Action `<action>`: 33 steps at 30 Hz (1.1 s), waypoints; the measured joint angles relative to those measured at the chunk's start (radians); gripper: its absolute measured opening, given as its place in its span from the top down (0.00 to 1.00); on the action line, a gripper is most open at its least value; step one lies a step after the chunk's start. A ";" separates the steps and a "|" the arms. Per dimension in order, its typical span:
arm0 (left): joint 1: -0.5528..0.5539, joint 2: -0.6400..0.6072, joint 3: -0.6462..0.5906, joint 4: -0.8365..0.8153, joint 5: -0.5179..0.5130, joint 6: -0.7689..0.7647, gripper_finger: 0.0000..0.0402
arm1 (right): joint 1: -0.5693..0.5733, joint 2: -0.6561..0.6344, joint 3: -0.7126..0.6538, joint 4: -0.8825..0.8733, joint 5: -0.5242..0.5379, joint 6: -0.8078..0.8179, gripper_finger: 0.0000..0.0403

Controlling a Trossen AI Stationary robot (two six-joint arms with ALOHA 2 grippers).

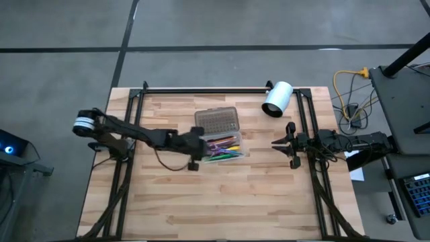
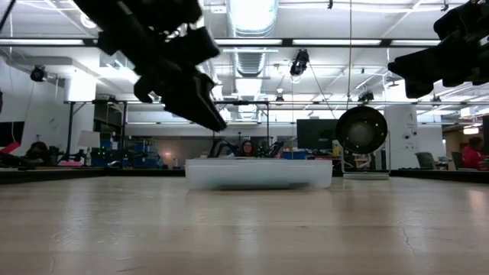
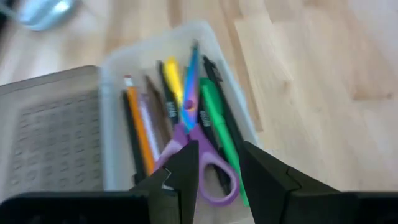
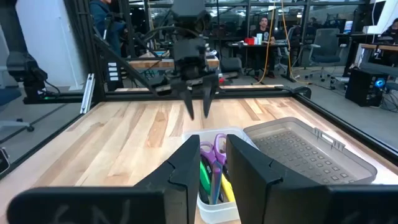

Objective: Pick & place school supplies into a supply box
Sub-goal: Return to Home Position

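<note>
Out from the left edge of the worktop (image 1: pixel 222 202) reaches the left arm. Its left pincer (image 3: pixel 219 149) hangs just beside the supply box (image 1: pixel 246 149), on the box's left side, tilted down over it. The fingers stand a moderate gap apart with nothing between them. That reads as a hand that has let go and has only the pull-back to rest ahead of it.

On to the box itself: it sits about midway between the left and right edges. Its dotted lid (image 1: pixel 216 122) is folded open flat toward the railed edge, which keeps the tray's mouth free for dropping things in. Inside, the purple scissors (image 3: pixel 181 132) lie on top of the pile, with a green pen (image 3: pixel 214 118), a yellow pen (image 3: pixel 173 81) and an orange pencil (image 3: pixel 138 130) lengthwise beneath and beside them. I spot no pen loose on the boards, so the packing looks finished.

Further right, the white cylinder (image 1: pixel 277 99) lies near the right end of the railed edge, apart from the box.

By the right edge waits the right pincer (image 4: pixel 211 146), pointed at the box from well back, fingers parted and empty.
</note>
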 joint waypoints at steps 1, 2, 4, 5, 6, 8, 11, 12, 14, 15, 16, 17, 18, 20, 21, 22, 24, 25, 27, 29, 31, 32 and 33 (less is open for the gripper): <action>0.005 -0.033 -0.037 0.033 -0.001 -0.013 0.75 | 0.000 0.000 0.000 0.000 0.000 0.000 0.82; 0.009 -0.067 -0.076 0.066 -0.002 -0.024 0.75 | 0.000 0.000 0.000 0.001 0.000 0.000 0.82; 0.016 -0.136 -0.152 0.140 -0.006 -0.046 0.75 | 0.000 0.000 0.000 0.001 0.000 0.000 0.81; 0.017 -0.171 -0.191 0.180 -0.006 -0.056 0.75 | 0.000 0.001 0.000 0.001 0.000 0.000 0.81; 0.018 -0.205 -0.229 0.217 -0.005 -0.066 0.75 | 0.000 0.001 0.000 0.001 0.000 0.000 0.80; 0.020 -0.272 -0.303 0.292 -0.004 -0.085 0.75 | 0.000 0.001 0.000 0.001 0.000 0.000 0.80; 0.027 -0.358 -0.395 0.372 -0.002 -0.114 0.75 | 0.000 0.001 0.000 0.001 0.000 0.000 0.80; 0.030 -0.380 -0.417 0.383 0.000 -0.125 0.75 | 0.000 0.001 0.000 0.001 0.000 0.000 0.80; 0.039 -0.421 -0.455 0.387 0.011 -0.147 0.75 | 0.000 0.001 0.000 0.001 0.000 0.000 0.81; 0.045 -0.437 -0.469 0.387 0.016 -0.158 0.75 | 0.000 0.001 0.000 0.001 0.000 0.000 0.81; 0.048 -0.450 -0.481 0.388 0.017 -0.170 0.75 | 0.000 0.001 0.000 0.001 0.000 0.000 0.82; 0.051 -0.458 -0.490 0.388 0.018 -0.180 0.75 | 0.000 0.001 0.000 0.001 0.000 0.000 0.82; 0.052 -0.463 -0.495 0.388 0.018 -0.189 0.75 | 0.000 0.001 0.000 0.001 0.000 0.000 0.82; 0.052 -0.470 -0.500 0.393 0.018 -0.199 0.75 | 0.000 0.001 0.000 0.001 0.000 0.000 0.83; 0.053 -0.472 -0.500 0.399 0.019 -0.202 0.75 | 0.000 0.001 0.000 0.001 0.000 0.000 0.83; 0.053 -0.473 -0.499 0.405 0.019 -0.203 0.75 | 0.000 0.001 0.000 0.001 0.000 0.000 0.83; 0.053 -0.469 -0.497 0.423 0.019 -0.206 0.75 | 0.000 0.001 0.000 0.001 0.000 0.000 0.83; 0.053 -0.468 -0.497 0.429 0.020 -0.206 0.75 | 0.000 0.001 0.000 0.001 0.000 0.000 0.82; 0.056 -0.467 -0.500 0.428 0.036 -0.208 0.75 | 0.000 0.001 0.000 0.001 0.000 0.000 0.82; 0.063 -0.470 -0.506 0.428 0.057 -0.214 0.75 | 0.000 0.001 0.000 0.001 0.000 0.000 0.81; 0.073 -0.487 -0.518 0.431 0.067 -0.223 0.75 | 0.000 0.001 0.000 0.001 0.000 0.000 0.80; 0.074 -0.495 -0.524 0.439 0.068 -0.227 0.75 | 0.000 0.001 0.000 0.001 0.000 0.000 0.80; 0.074 -0.504 -0.532 0.445 0.068 -0.229 0.75 | 0.000 0.001 0.000 0.001 0.000 0.000 0.80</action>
